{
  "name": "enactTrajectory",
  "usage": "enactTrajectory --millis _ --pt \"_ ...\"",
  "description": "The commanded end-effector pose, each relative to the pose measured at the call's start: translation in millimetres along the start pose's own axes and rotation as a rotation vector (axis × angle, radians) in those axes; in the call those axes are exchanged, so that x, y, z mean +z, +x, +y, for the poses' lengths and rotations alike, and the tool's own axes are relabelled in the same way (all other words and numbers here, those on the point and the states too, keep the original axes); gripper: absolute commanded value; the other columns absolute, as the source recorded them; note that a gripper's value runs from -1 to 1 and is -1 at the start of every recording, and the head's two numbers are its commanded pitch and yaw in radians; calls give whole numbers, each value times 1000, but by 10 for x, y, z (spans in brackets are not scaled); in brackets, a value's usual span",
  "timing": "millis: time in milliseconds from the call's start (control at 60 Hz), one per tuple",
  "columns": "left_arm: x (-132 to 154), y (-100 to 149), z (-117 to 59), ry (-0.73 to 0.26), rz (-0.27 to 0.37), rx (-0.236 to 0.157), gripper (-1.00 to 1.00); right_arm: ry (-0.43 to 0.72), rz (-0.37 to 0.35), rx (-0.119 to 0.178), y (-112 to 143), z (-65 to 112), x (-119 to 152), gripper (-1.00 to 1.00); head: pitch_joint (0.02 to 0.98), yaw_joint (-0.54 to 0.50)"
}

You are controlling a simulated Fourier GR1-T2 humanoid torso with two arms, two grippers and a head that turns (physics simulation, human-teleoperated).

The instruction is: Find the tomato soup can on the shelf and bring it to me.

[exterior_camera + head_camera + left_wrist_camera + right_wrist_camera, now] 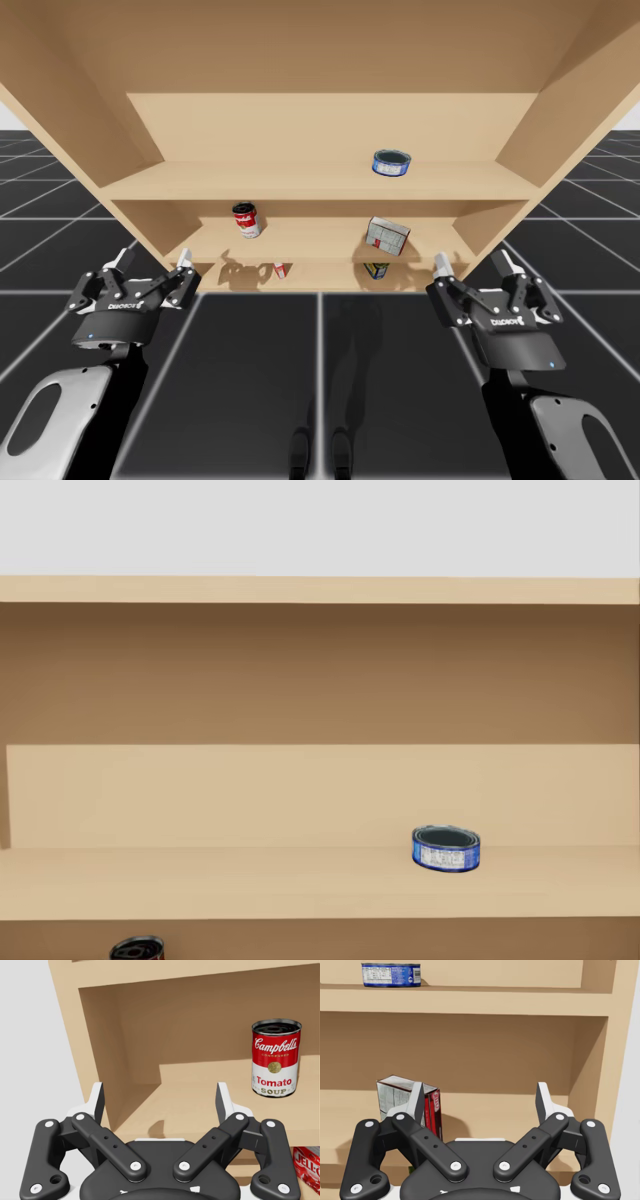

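The red and white can [246,220] [276,1057] stands upright on the middle board of the shelf [320,180], at about two o'clock from my left gripper [153,262] [160,1097], well apart from it. That gripper's fingers are spread wide, with nothing between them. My right gripper [470,262] [480,1095] is likewise spread and holds nothing. A grey and red box [388,236] [407,1100] sits at its ten o'clock. A flat blue can [392,162] [445,848] [391,974] rests on the board above, at eleven o'clock. Below the box is what may be another small can [376,269].
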Motion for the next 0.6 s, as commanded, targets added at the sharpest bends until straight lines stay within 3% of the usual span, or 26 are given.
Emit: enactTrajectory --millis 17,33,150,200,250,467,600 --pt "-1 -3 2 0 0 -1 -1000 -15 -29 -1 -7 -10 34 -1000 75 -15" --pt "-1 -2 2 -1 0 -1 -1000 3 -26 -14 -7 -12 30 -1000 76 -15" --pt "-2 -3 5 0 0 -1 -1000 8 7 -1 2 -7 6 -1000 98 -10" --pt "-3 -5 7 1 0 -1 -1000 18 25 -18 9 -3 6 -1000 124 -2" --pt "-4 -5 8 2 1 -1 -1000 21 14 3 10 7 11 -1000 160 9" --pt "-7 -8 13 4 3 -8 -1000 18 17 11 6 17 16 -1000 292 86" --pt "-5 -10 14 3 3 -13 -1000 22 17 46 -13 45 24 -1000 368 181"
